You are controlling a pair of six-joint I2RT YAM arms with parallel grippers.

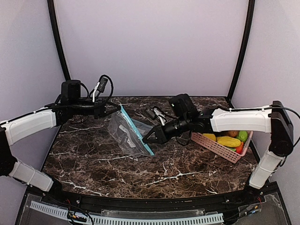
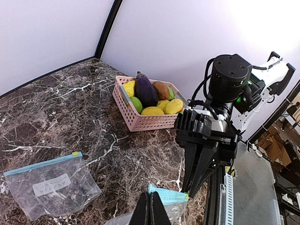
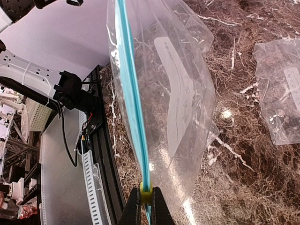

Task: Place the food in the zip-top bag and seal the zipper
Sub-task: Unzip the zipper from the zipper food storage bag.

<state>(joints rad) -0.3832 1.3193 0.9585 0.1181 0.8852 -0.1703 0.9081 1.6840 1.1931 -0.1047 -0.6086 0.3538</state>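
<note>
Food (image 2: 146, 91) lies heaped in the pink basket (image 2: 145, 123) at the right side of the tabletop (image 1: 117, 173), none of it in the zip-top bag (image 1: 133, 136). The top view shows only a few pieces past the right arm, while the left wrist view shows the whole pile. The bag is stretched between both arms, its blue zipper edge taut; whether the zipper is sealed cannot be made out. The left gripper (image 1: 117, 110) is pinched together on the far end of that edge, and the right gripper (image 3: 146, 206) is clamped on the near end at a small yellow tab. A second bag (image 2: 51, 185) lying flat appears in both wrist views; from above it cannot be told apart from the held one.
</note>
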